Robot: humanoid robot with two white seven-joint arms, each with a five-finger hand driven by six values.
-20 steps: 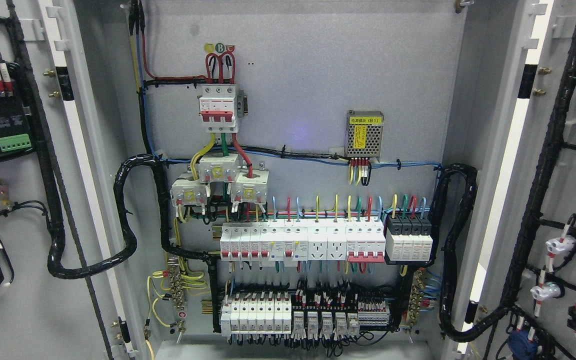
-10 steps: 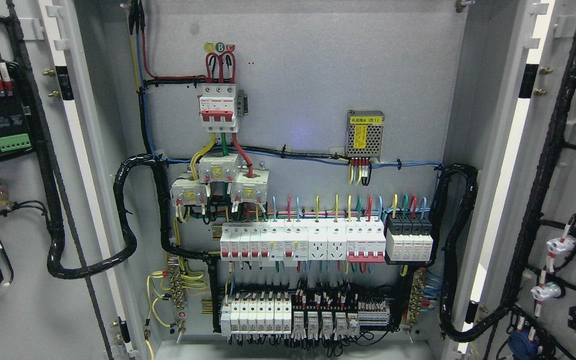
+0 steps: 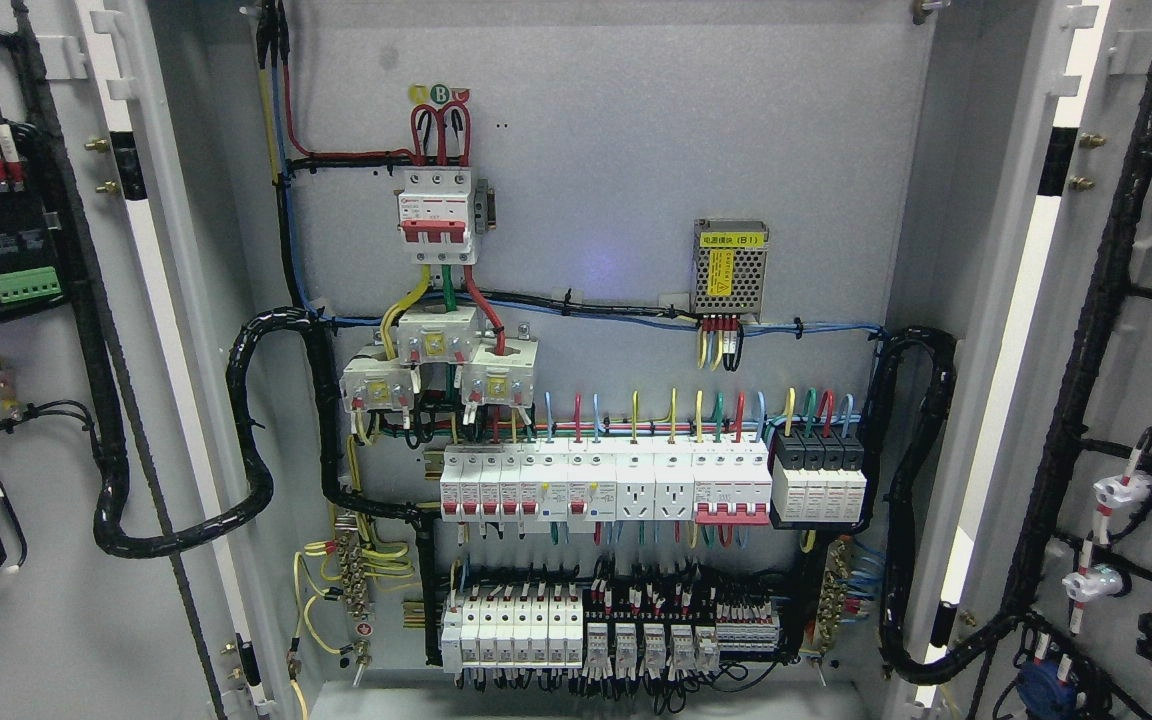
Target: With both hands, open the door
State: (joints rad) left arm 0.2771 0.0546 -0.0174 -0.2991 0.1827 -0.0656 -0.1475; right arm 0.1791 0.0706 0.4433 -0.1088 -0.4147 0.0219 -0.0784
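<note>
Both doors stand wide open; neither robot hand is in view, so finger state cannot be told.

Left door [image 3: 46, 620] and right door [image 3: 1151, 400] flank the live interior; risk judged: a swing-back could strain the black cable loom [image 3: 246, 420] or catch the breaker row [image 3: 601, 485].
</note>
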